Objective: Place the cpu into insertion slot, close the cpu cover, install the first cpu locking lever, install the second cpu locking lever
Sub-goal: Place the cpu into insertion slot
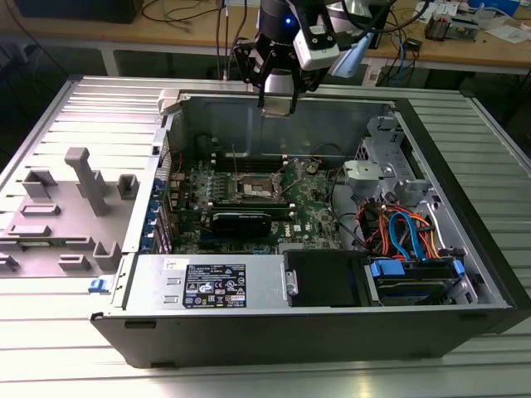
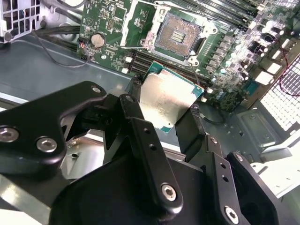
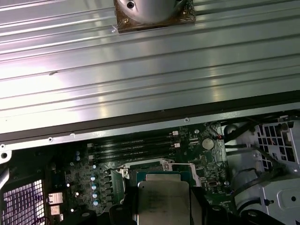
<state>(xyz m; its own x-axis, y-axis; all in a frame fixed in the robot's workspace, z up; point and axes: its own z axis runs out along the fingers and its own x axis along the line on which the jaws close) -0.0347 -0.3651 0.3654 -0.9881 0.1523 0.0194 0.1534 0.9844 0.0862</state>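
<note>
Silver-grey cpu [image 2: 169,99], green board [image 2: 117,18]

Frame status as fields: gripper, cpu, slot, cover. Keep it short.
gripper: shut on the cpu, raised above the far wall of the computer case in the exterior view
cpu: held by its edges, metal top showing in both wrist views
insertion slot: empty, contacts exposed
cpu cover: swung open beside the insertion slot

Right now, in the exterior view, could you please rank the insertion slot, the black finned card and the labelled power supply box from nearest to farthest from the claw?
The claw, gripping the cpu, hangs over the far wall of the case.
1. insertion slot, mid-board.
2. black finned card, just camera-side of the slot.
3. labelled power supply box, along the near wall.
</note>
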